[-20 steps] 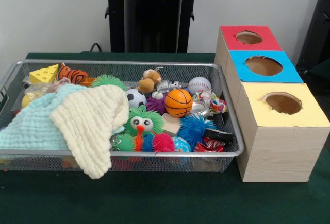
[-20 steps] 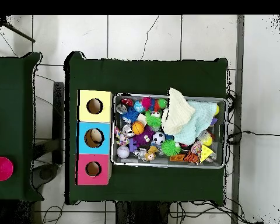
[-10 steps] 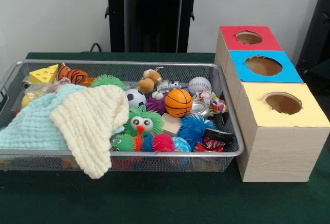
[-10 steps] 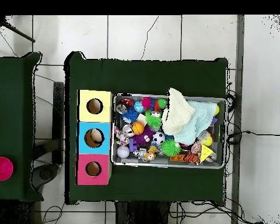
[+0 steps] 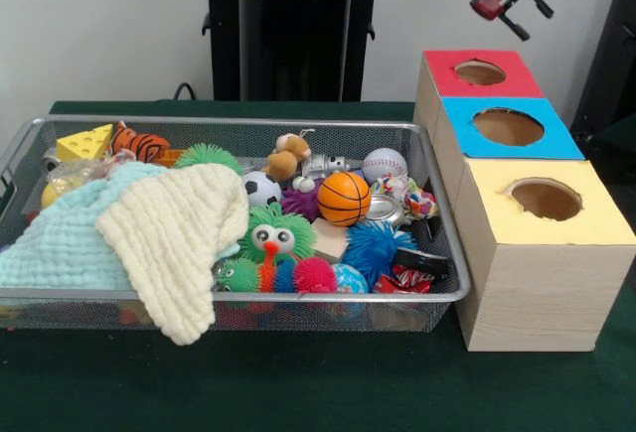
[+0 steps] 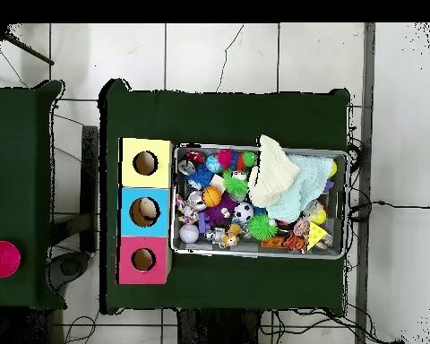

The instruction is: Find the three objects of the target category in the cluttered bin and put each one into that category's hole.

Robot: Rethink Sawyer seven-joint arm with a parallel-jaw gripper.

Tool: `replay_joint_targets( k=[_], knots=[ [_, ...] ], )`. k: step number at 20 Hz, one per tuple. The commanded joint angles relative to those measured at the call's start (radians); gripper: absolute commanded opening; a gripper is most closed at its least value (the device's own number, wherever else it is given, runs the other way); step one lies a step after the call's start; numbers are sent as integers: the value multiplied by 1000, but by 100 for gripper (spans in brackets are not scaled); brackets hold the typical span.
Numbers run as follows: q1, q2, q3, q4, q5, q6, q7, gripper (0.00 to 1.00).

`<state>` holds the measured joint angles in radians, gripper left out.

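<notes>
Green-clothed table (image 5: 298,392) holds the mesh bin (image 5: 298,298): bring your empty gripper (image 5: 525,17), fingers apart, from above the red box (image 5: 467,79) toward the bin's right end.

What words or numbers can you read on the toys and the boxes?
None can be read.
The red box, blue box and yellow box carry no writing.
The crinkly red wrapper in the wire bin has white marks, too blurred to tell if they are letters.

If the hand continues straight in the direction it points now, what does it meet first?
The hand points down and to the picture's right, past the red box. Its line looks free within the picture, though depth is unclear.
</notes>
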<state>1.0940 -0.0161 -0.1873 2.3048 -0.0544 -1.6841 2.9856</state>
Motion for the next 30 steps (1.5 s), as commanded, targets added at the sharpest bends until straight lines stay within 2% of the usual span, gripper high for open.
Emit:
replay_joint_targets(
  k=[1, 5, 11, 19, 30],
  knots=[
    [13, 328, 63, 265, -46, 385, 102, 100],
    [22, 326, 49, 263, -56, 383, 100, 100],
    [6, 335, -22, 238, -165, 380, 74, 100],
    [-20, 339, -113, 216, -242, 410, 33, 100],
    [-40, 357, -189, 196, -306, 421, 11, 100]
  ],
)
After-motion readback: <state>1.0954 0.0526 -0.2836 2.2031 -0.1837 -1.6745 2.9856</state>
